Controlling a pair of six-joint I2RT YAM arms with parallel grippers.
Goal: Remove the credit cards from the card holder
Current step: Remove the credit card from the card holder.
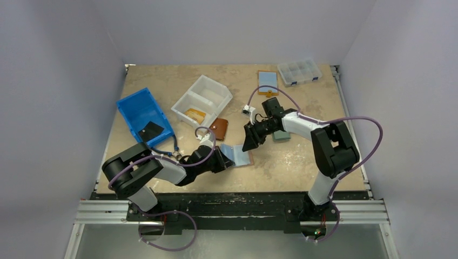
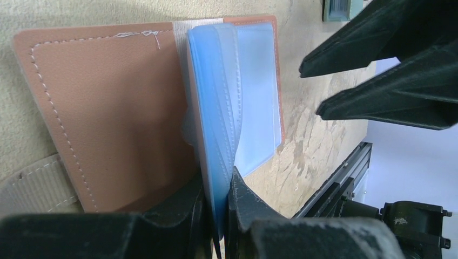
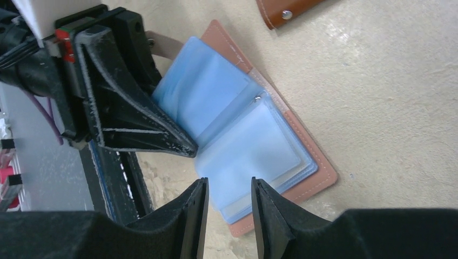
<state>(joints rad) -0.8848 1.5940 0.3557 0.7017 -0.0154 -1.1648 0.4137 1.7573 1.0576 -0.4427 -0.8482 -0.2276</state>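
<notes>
Tan leather card holder (image 1: 241, 156) lies open on the counter (image 1: 302, 162), 6 o'clock of centre. Left gripper (image 2: 219, 189) fingers pinch its light-blue sleeves (image 2: 216, 108) from 9 o'clock. Right gripper (image 3: 229, 189) fingers are spread, hovering at 1 o'clock.

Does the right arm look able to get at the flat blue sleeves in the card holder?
Probably yes: the right end effector hangs open over the flat sleeves, nothing between; the left end effector pinches the other sleeves aside.

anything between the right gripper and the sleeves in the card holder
Nothing visible. The right gripper hangs open over the flat blue sleeves of the card holder; the left gripper pinches the raised sleeves beside it.
</notes>
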